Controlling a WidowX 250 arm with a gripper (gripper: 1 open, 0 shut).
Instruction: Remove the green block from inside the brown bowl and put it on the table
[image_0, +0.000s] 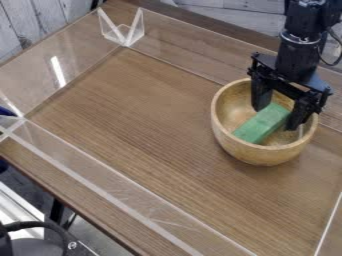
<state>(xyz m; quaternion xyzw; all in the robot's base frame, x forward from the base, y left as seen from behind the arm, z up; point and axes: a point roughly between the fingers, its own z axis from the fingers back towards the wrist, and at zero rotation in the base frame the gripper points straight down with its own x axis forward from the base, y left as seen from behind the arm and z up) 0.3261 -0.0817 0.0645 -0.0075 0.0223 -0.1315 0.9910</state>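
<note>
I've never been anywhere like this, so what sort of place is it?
Probably a robotics lab or test bench: a robot arm reaches over a bowl, the table is edged with low clear walls, and cables show at the lower left.

A clear, angular piece (122, 27) with pointed tips is standing toward the far left part of the view, its edges catching the light; behind it, weathered grey wooden boards (24, 22) are showing in the top left corner, and more greyish boards (241, 8) are running along the top edge; at the lower left, a dark cable (30, 226) is curving in a loop near the corner; beside it, a pale patterned surface (91, 236) is showing in a narrow patch.
</note>
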